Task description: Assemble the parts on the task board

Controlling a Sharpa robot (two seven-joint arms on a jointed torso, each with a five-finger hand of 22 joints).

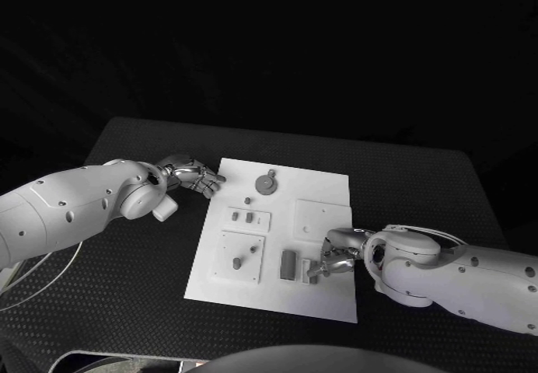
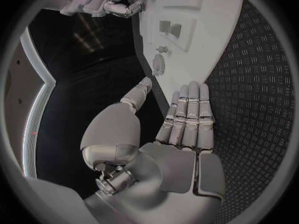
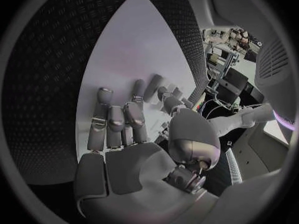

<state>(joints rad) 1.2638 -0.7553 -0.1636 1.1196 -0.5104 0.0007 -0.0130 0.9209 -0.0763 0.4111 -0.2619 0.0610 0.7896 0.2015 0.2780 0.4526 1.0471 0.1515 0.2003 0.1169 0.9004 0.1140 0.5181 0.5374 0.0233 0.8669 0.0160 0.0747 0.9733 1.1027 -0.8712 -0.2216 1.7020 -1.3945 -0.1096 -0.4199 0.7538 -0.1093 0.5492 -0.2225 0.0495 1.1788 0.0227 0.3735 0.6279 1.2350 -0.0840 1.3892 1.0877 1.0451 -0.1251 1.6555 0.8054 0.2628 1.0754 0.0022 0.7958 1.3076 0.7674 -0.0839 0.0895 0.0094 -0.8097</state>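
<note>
Right hand [image 1: 329, 256] sits low over the near right part of the task board [image 1: 325, 190], its fingers curled down around the small upright pieces there; you cannot tell from these views whether it has one pinched or is only touching it. Your left hand [image 1: 193, 176] rests at the board's far left edge with its fingers straight and together, holding nothing, the fingertips [image 2: 190, 90] just at the board's rim. Watch two things. If the right hand closes or lifts while its fingers crowd the neighbouring pieces, it could knock one over or drag it out of its seat, since they stand close together. And if the left hand pushes on the rim, the board may slide on the black table [image 1: 437, 186] and throw off the right hand's alignment. Counting what you can see in the head view: one board, one round disc part [image 1: 266, 183] near the far edge, two small parts [image 1: 249, 218] in the left middle block, two pegs [image 1: 236, 263] on the near left block, one long bar [image 1: 288, 265] beside the right hand, and one raised square plate [image 1: 323, 215]. Anything under the right hand's fingers you cannot count.
</note>
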